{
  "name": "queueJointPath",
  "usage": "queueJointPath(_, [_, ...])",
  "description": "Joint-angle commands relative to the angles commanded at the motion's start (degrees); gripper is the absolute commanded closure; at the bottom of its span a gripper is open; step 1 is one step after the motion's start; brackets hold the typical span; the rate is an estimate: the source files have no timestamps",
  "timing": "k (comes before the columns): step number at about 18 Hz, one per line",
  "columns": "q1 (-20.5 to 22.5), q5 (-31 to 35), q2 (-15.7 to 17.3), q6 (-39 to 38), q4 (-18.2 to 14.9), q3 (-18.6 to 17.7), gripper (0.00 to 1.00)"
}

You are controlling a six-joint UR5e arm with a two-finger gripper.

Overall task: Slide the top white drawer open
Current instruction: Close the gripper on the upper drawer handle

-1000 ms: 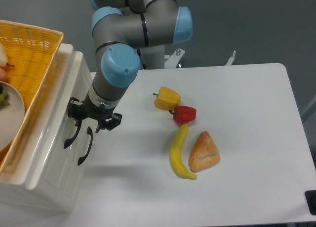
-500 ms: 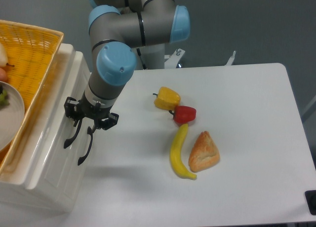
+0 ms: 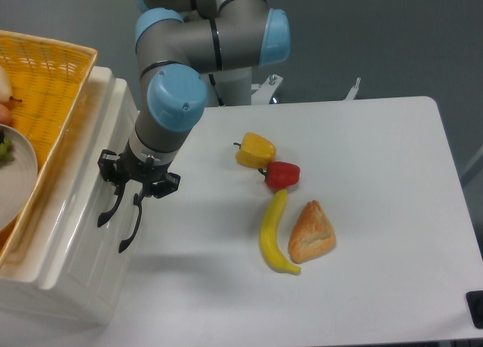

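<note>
The white cabinet (image 3: 72,234) stands at the left edge of the table, its front facing right. The top white drawer (image 3: 89,182) sits flush with the cabinet front, and its curved black handle (image 3: 108,210) is the one nearer the cabinet top. The lower drawer's handle (image 3: 130,228) hangs just to the right of it. My gripper (image 3: 138,184) points down at the drawer front, right over the upper ends of both handles. Its black fingers (image 3: 107,168) look spread apart, and I see no grip on either handle.
A yellow wicker basket (image 3: 53,83) with a white plate (image 3: 15,173) rests on the cabinet top. On the table lie a yellow pepper (image 3: 255,150), a red pepper (image 3: 282,175), a banana (image 3: 273,232) and a croissant (image 3: 311,232). The arm's base (image 3: 234,83) stands behind.
The gripper has shifted slightly left toward the cabinet front since a second ago, then held still for the last half second. The drawer has not moved.
</note>
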Motion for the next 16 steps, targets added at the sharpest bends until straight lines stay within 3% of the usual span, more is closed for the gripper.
queueJointPath(10, [-0.18,0.18,0.18,0.00,0.00,0.00,0.63])
queueJointPath(16, [-0.27,0.18,0.18,0.00,0.00,0.18,0.73])
